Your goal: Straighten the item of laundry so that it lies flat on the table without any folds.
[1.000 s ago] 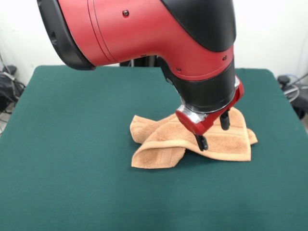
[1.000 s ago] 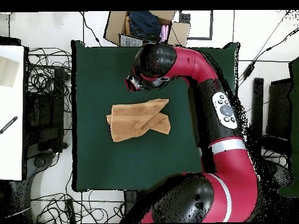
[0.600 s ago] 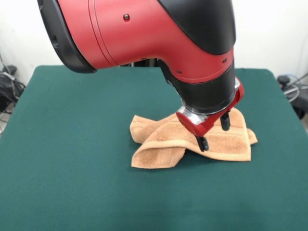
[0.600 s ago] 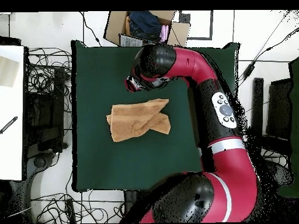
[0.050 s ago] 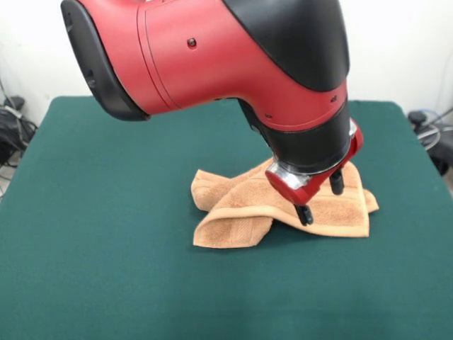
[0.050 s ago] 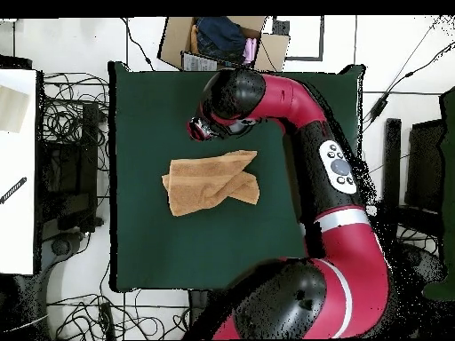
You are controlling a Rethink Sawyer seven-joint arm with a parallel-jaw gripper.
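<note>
The tool [image 5: 320, 199] hangs right of centre in the front view, its two black fingers [image 5: 304, 214] parted and empty, nothing pinched between them. Over the last second it has slid a little toward the frame's right while the arm's big red shell has swung the same way; the towel [image 5: 283, 209] has not stirred at all. That reads as a repositioning above the cloth rather than a pull, so the straightening seems yet to begin. From the front the fingertips appear to sit just over the towel's right part, though the overhead view puts the tool [image 6: 201, 130] above the towel's [image 6: 211, 182] upper edge, so I cannot tell whether they touch it.

The towel lies mid-counter, slightly right of the frame's centre: soft orange-tan terry, looped and matte, doubled over itself with one flap crossing diagonally and a ribbed band running along its lower edge. The counter [image 5: 106, 276] beneath is dark green, felt-like and plain, broad on every side of it.
</note>
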